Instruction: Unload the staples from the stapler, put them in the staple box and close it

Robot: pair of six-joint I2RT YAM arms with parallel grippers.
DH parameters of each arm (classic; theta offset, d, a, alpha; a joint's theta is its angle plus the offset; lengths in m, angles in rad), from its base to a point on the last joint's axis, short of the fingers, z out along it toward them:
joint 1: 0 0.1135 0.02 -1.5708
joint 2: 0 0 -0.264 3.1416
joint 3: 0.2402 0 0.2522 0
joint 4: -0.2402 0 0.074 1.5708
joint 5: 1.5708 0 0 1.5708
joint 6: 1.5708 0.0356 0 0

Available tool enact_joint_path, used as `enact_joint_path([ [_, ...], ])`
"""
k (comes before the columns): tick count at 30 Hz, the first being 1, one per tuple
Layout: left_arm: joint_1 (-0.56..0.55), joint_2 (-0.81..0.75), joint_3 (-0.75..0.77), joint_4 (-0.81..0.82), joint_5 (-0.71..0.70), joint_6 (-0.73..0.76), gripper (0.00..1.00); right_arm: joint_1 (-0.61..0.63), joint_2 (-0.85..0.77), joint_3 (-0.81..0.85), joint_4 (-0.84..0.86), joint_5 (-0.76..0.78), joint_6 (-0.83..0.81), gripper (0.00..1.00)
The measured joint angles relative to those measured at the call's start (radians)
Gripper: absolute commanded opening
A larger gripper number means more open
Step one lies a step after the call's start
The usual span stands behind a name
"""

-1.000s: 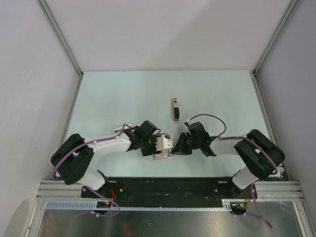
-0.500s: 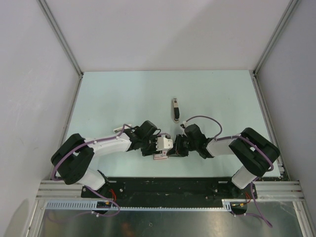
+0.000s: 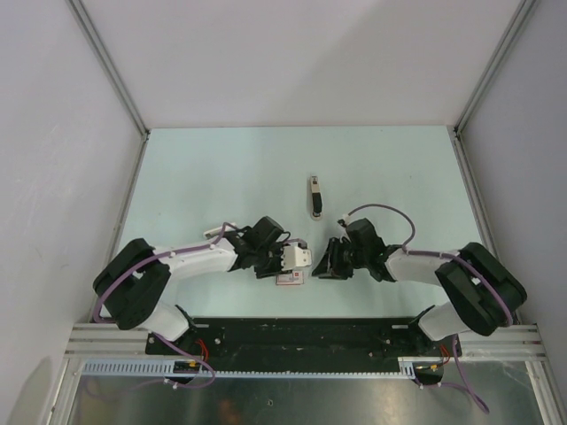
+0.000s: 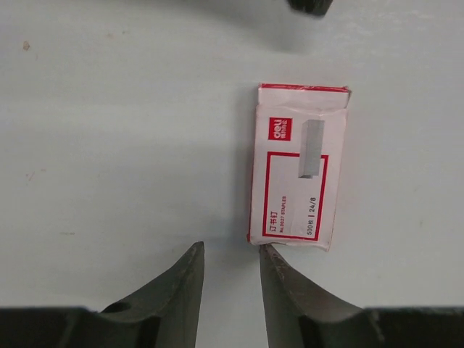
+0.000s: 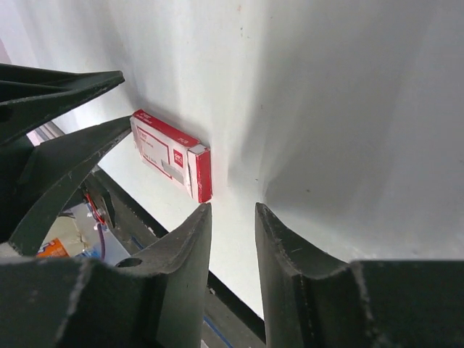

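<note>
The stapler (image 3: 315, 197) lies flat on the pale table (image 3: 221, 177), a small narrow object beyond both grippers, touched by neither. It is out of both wrist views. My left gripper (image 3: 273, 271) is slightly open and empty; in the left wrist view (image 4: 230, 250) its right fingertip (image 4: 265, 252) sits at the near corner of a flat red-and-white staple box (image 4: 301, 163). My right gripper (image 3: 319, 269) is slightly open and empty, a short way right of the box (image 3: 289, 279). In the right wrist view (image 5: 232, 210) the box (image 5: 174, 156) lies just ahead of its fingers.
The left gripper's dark fingers (image 5: 58, 109) fill the left side of the right wrist view. The right gripper's tip (image 4: 310, 6) shows beyond the box in the left wrist view. The table's near edge and black base rail (image 3: 310, 332) lie just in front of the box.
My right gripper closed in on the box half a second ago, then drew back to the right. The left arm, the box and the stapler have hardly moved.
</note>
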Motion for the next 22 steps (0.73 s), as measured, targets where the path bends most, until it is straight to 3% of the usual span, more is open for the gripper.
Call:
enact_joint_path([
  [3,0.003,0.003,0.009,-0.002,-0.011,-0.011,0.57,-0.031,-0.054,-0.005,-0.049,0.001,-0.025,0.40],
  [5,0.012,0.004,0.024,-0.015,-0.018,-0.028,0.70,-0.055,-0.100,-0.005,-0.083,0.004,-0.047,0.47],
  [9,0.039,-0.008,0.112,-0.068,-0.019,-0.072,0.96,-0.119,-0.185,0.023,-0.192,0.034,-0.112,0.76],
  [14,0.115,-0.099,0.269,-0.128,0.017,-0.129,0.99,-0.195,-0.221,0.146,-0.333,0.086,-0.208,0.97],
  [22,0.410,-0.243,0.397,-0.148,0.158,-0.272,0.99,-0.302,-0.288,0.285,-0.432,0.115,-0.325,0.99],
])
